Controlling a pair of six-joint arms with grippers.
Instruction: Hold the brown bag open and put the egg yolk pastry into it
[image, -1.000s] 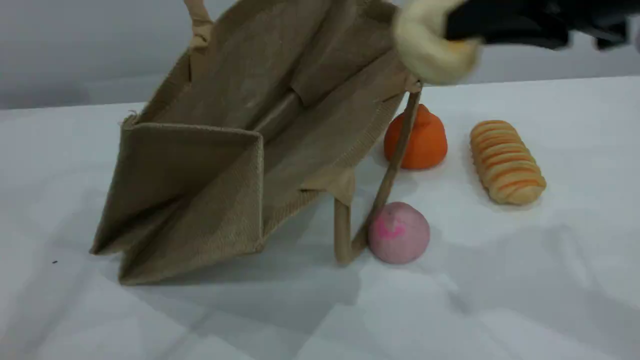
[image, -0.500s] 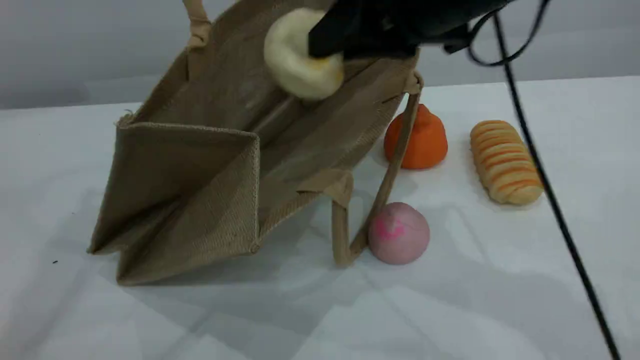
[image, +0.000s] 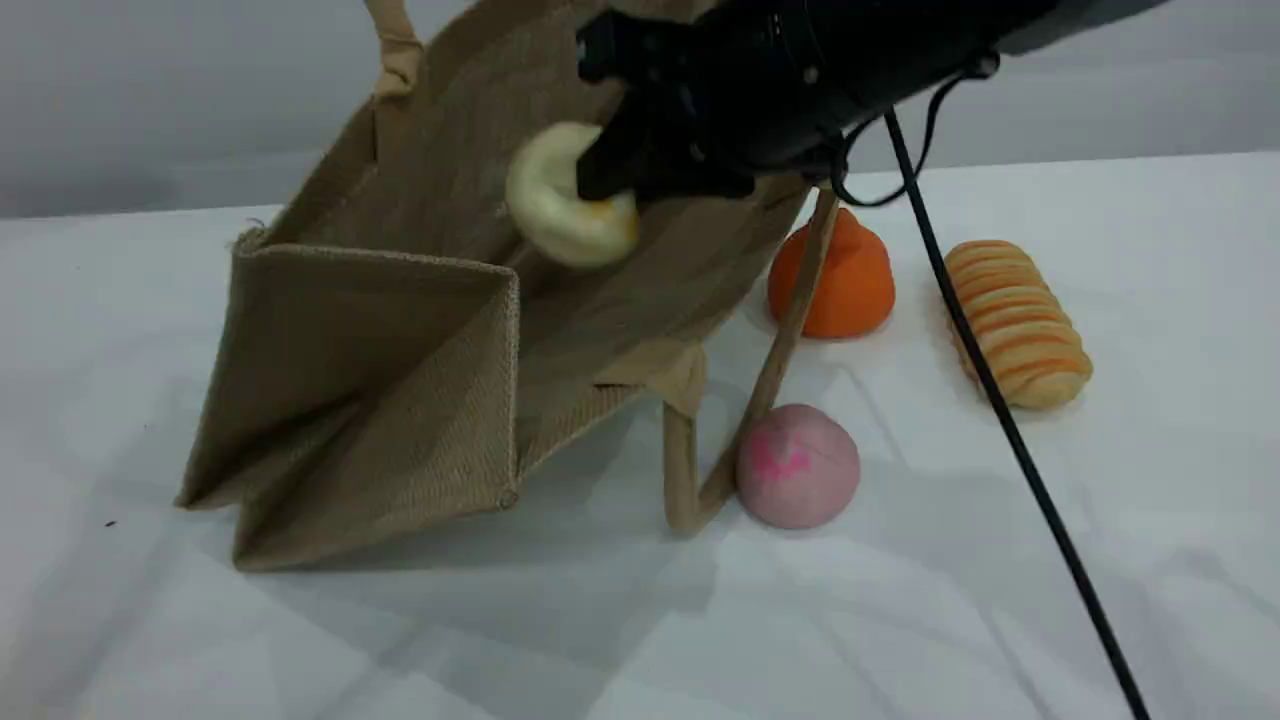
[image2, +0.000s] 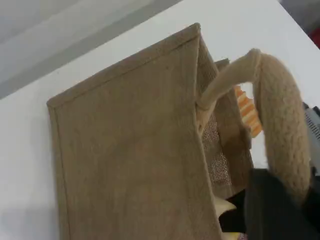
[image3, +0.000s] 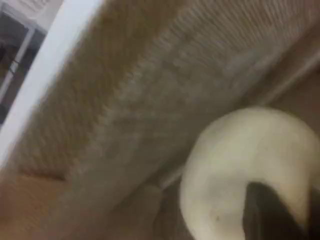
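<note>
It looked like a lab: a bare white table (image: 1100, 200) stood against a plain grey wall (image: 150, 100).

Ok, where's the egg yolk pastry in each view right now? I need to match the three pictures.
Scene view: egg yolk pastry upper middle, inside the brown bag's open mouth, at the right gripper's tip.
Left wrist view: only a pale sliver at the bottom edge, probably the pastry.
Right wrist view: lower right, filling much of the frame.
Shared landmark: the bag's woven jute wall.
</note>
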